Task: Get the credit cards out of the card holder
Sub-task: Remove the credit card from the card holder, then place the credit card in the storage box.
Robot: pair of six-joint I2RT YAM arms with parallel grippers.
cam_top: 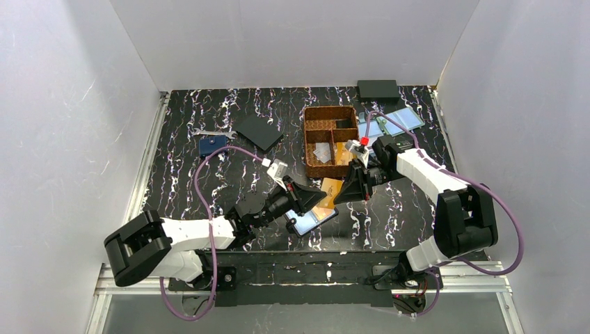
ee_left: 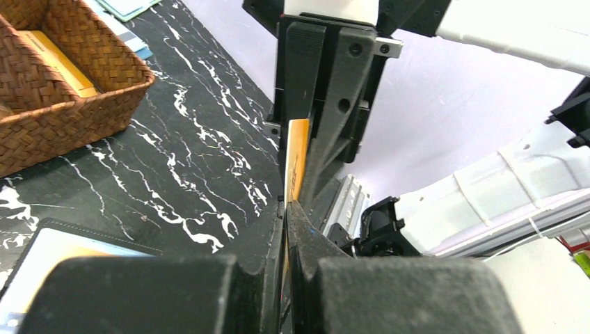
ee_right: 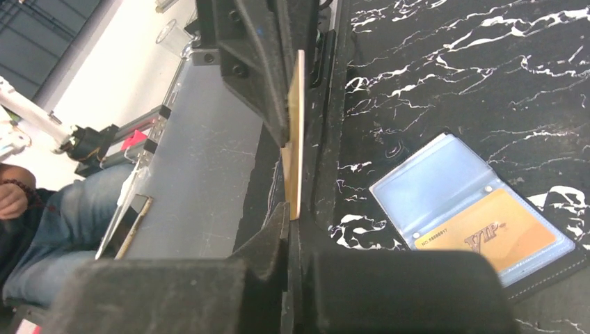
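Observation:
An orange-gold credit card [cam_top: 330, 189] hangs in the air between both grippers, seen edge-on in the wrist views [ee_left: 298, 156] [ee_right: 296, 139]. My left gripper [cam_top: 316, 198] [ee_left: 286, 205] is shut on its near end. From the right, my right gripper [cam_top: 346, 191] [ee_right: 289, 209] is shut on the card's other end. The card holder [cam_top: 311, 219] [ee_right: 445, 188] lies open on the table just below them, black-rimmed with pale blue sleeves. A second gold credit card [ee_right: 487, 233] sits in one sleeve. A corner of the holder [ee_left: 62, 250] shows in the left wrist view.
A brown wicker basket [cam_top: 331, 139] [ee_left: 62, 90] with compartments stands behind the grippers. Pale blue holders [cam_top: 393, 124] and a black box [cam_top: 378, 88] lie at the back right. A black square [cam_top: 259, 131], a navy wallet [cam_top: 212, 145] and a wrench [cam_top: 212, 131] lie at the back left.

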